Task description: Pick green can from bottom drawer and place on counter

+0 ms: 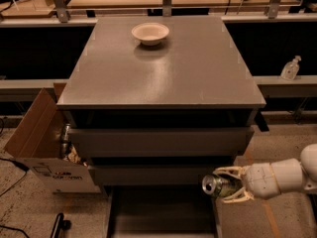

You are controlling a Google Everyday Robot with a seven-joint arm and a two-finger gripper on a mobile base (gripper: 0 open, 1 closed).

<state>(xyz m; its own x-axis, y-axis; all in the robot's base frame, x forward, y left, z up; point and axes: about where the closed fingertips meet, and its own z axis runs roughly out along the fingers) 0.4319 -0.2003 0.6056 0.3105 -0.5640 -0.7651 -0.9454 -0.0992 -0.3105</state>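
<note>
Lying sideways between jaws: green can (217, 186), over bottom drawer (163, 213) rim.

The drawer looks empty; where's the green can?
The green can is at lower right of the camera view, held sideways in the gripper over the right edge of the bottom drawer.

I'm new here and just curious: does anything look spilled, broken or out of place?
Nothing spilled or broken. The gripper, at the open bottom drawer's right edge, holds the green can sideways; the bowl sits upright on the counter.
</note>
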